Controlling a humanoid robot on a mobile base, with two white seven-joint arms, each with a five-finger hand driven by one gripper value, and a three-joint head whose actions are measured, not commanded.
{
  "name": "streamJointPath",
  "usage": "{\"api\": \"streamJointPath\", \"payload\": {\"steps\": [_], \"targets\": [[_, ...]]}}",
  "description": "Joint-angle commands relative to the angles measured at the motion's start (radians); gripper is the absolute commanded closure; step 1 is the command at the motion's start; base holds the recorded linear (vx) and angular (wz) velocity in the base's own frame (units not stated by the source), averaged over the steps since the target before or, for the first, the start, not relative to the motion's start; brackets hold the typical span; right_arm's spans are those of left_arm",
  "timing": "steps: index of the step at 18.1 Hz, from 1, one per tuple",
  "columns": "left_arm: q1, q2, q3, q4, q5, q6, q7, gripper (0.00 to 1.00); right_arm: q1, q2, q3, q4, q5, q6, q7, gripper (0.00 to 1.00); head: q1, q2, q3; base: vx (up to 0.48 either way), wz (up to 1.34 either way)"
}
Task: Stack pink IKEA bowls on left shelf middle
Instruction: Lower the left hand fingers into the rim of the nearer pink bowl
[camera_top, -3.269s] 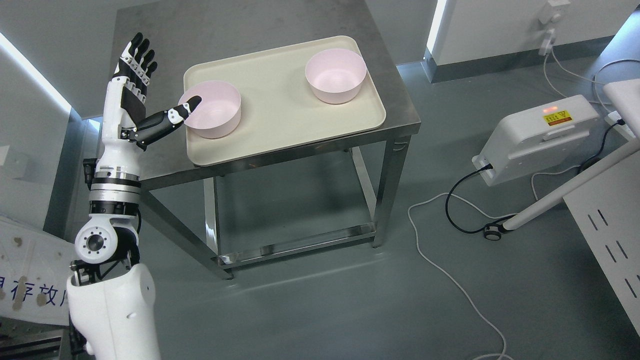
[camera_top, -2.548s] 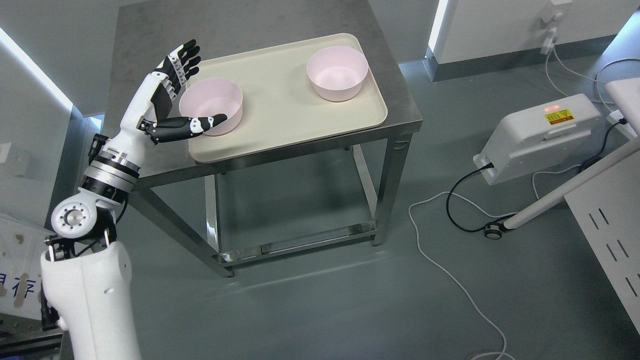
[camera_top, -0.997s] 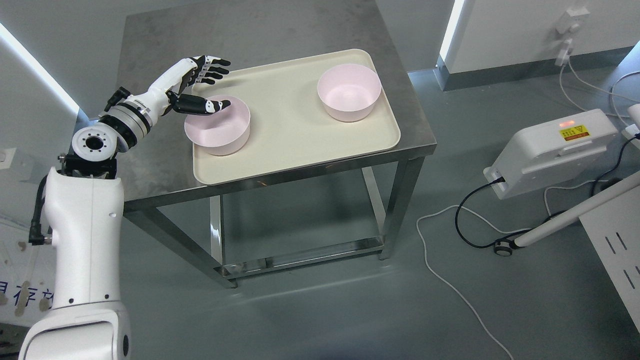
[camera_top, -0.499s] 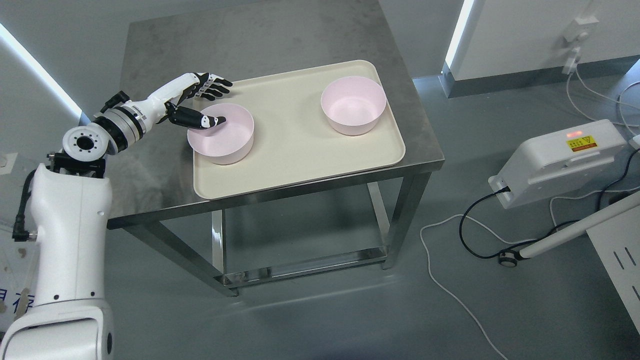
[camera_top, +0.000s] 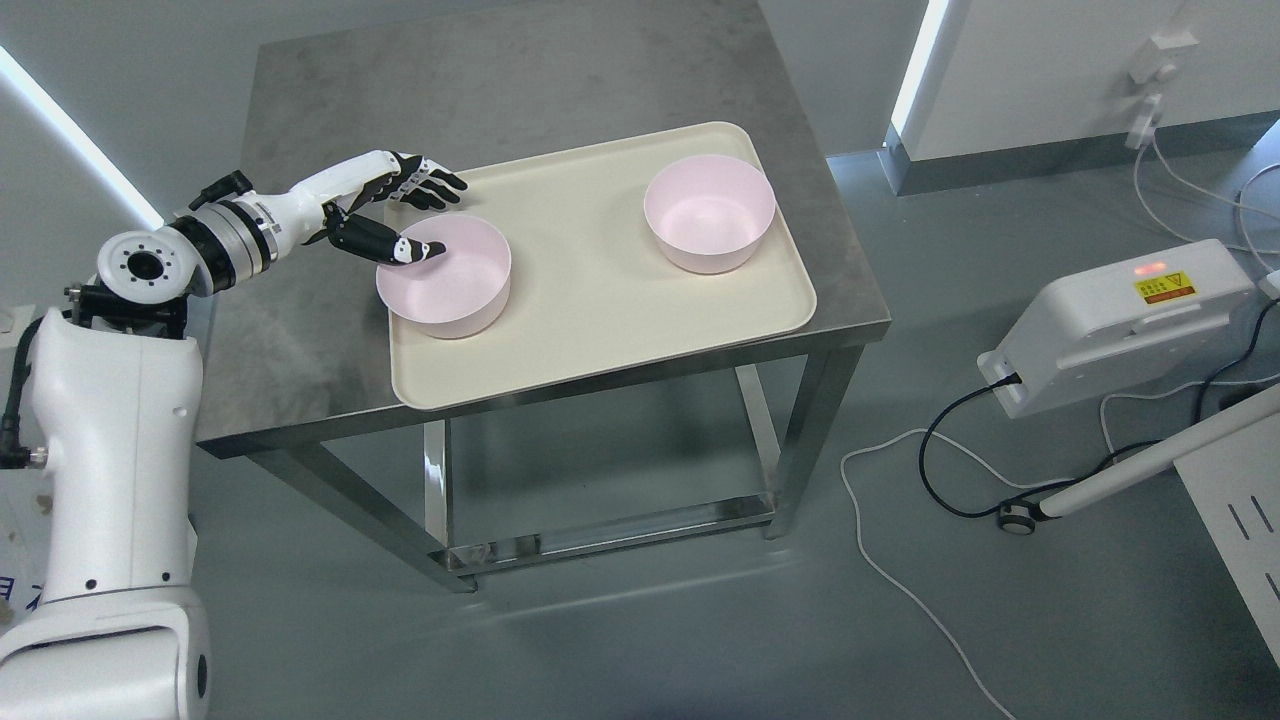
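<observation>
Two pink bowls are seen standing upright on a cream tray (camera_top: 600, 340), which lies on a steel table (camera_top: 330, 330). The near bowl (camera_top: 445, 275) sits at the tray's left end, and the far bowl (camera_top: 710, 212) sits toward its right rear corner, the two well apart. The left hand (camera_top: 385, 210) is reached in from the picture's left and is placed at the left rim of the near bowl. Its thumb (camera_top: 405, 248) is laid over the rim and pointed into the bowl's opening, while its fingers (camera_top: 432, 183) are spread on the far side, just beyond the rim. The rim is thus straddled, but the digits are not closed on it and the bowl is not lifted. On the floor at the right, a white box (camera_top: 1120, 320) with a lit lamp and trailing cables is seen. The right arm is not shown.
</observation>
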Motion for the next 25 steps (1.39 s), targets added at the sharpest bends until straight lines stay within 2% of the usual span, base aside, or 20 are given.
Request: {"api": "streamJointPath", "payload": {"steps": [1,4,6,9,12,16,19,25], "targets": [[-0.038,-0.036,0.006,-0.045,0.003,-0.005,-0.002,0.46,0.0,-0.017,0.0,0.0,0.0,0.0,0.0,0.0,0.0,0.0,0.0,0.0,0.0],[-0.074,-0.062,0.037,-0.045,0.006,-0.006,-0.002,0.46,0.0,-0.017,0.0,0.0,0.0,0.0,0.0,0.0,0.0,0.0,0.0,0.0,0.0],[-0.075,-0.045,0.029,-0.045,0.004,-0.006,-0.01,0.46,0.0,-0.017,0.0,0.0,0.0,0.0,0.0,0.0,0.0,0.0,0.0,0.0,0.0],[-0.019,0.028,0.0,-0.052,0.003,-0.018,-0.065,0.46,0.0,-0.017,0.0,0.0,0.0,0.0,0.0,0.0,0.0,0.0,0.0,0.0,0.0],[0.001,0.085,-0.017,-0.052,0.003,-0.078,-0.07,0.46,0.0,-0.017,0.0,0.0,0.0,0.0,0.0,0.0,0.0,0.0,0.0,0.0,0.0],[0.0,0.084,-0.019,-0.052,-0.005,-0.089,-0.064,0.48,0.0,-0.017,0.0,0.0,0.0,0.0,0.0,0.0,0.0,0.0,0.0,0.0,0.0],[-0.003,0.082,-0.093,-0.052,-0.042,-0.104,-0.054,0.49,0.0,-0.017,0.0,0.0,0.0,0.0,0.0,0.0,0.0,0.0,0.0,0.0,0.0],[-0.014,0.053,-0.143,-0.054,-0.082,-0.109,-0.005,0.56,0.0,-0.017,0.0,0.0,-0.001,0.0,0.0,0.0,0.0,0.0,0.0,0.0,0.0]]}}
